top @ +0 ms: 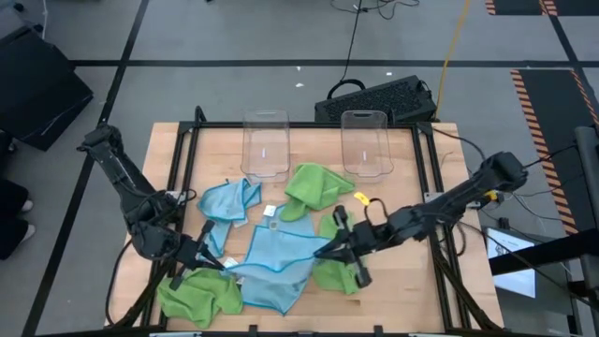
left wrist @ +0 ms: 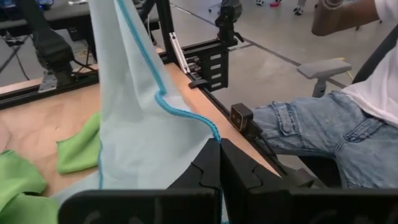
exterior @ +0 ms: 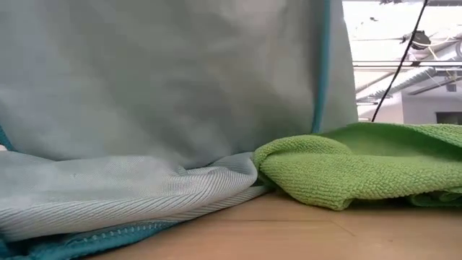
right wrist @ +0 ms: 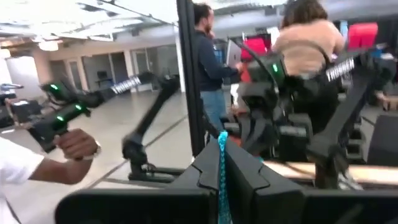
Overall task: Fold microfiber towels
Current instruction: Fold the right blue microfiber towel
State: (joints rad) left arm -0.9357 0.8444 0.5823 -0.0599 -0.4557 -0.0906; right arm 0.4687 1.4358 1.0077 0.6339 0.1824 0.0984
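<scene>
A light blue microfiber towel [top: 273, 264] is held up between my two grippers near the table's front middle. In the low view it hangs like a curtain [exterior: 166, 79]. My left gripper [top: 217, 263] is shut on its left end, my right gripper [top: 325, 251] on its right end. A second light blue towel [top: 229, 201] lies crumpled behind it. Lime green towels lie bunched at the front left [top: 197, 295], at the centre back [top: 314, 185] and under my right gripper [top: 337, 273]. My left gripper [left wrist: 219, 144] pinches the towel's teal-hemmed corner [left wrist: 210, 129] between its two fingers, coming roughly level from the table's left. The cloth rises away from the fingers. My right gripper [right wrist: 222, 149] pinches the teal hem [right wrist: 222, 142] between its two fingers, coming from the table's right. The towel's lower part [exterior: 108, 195] rests in folds on the table.
Two clear plastic bins [top: 266, 145] [top: 365, 142] stand at the table's far side, with a black keyboard [top: 374, 98] beyond them. A seated person's legs [left wrist: 323, 130] are close to the table's edge. Other people [right wrist: 211, 62] stand in the room.
</scene>
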